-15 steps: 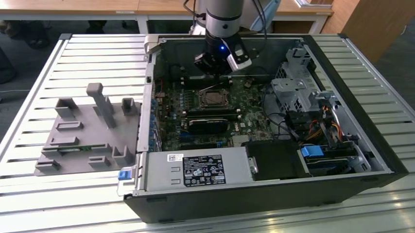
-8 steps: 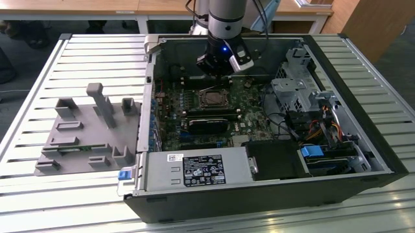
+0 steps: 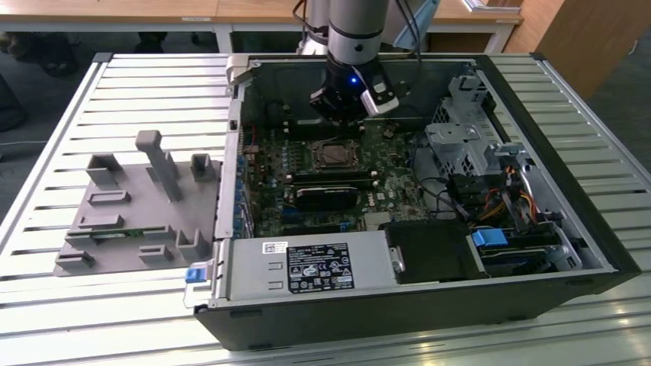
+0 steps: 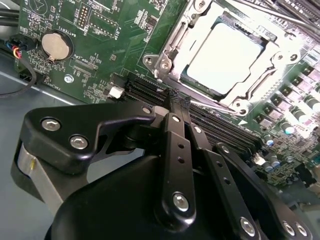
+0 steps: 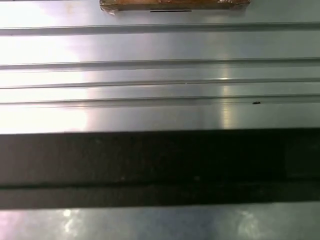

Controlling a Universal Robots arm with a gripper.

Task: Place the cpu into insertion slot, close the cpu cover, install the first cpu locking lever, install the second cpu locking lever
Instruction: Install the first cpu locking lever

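Pincer (image 4: 177,99) first: its 2 fingers are clenched tip to tip with nothing between them, hanging just beside the insertion slot (image 4: 159,64) over the long black memory slots (image 4: 150,91). In the exterior view it stands at the far side of the slot, low inside the computer case (image 3: 407,320).

The case lies on its side with the panel off, probably so the green board (image 4: 110,30) faces up to the arm. The cpu (image 4: 230,55) already sits flat in the slot, pale face up. The cpu cover (image 4: 177,45) looks to be folded down around it, its window framing the chip, which I judge pins it in place. 1 thin lever (image 4: 207,104) runs along the frame's edge; whether it is latched I cannot tell.

On the exterior view's left, a grey holder tray (image 3: 112,221) rests on the slatted table (image 3: 61,320).
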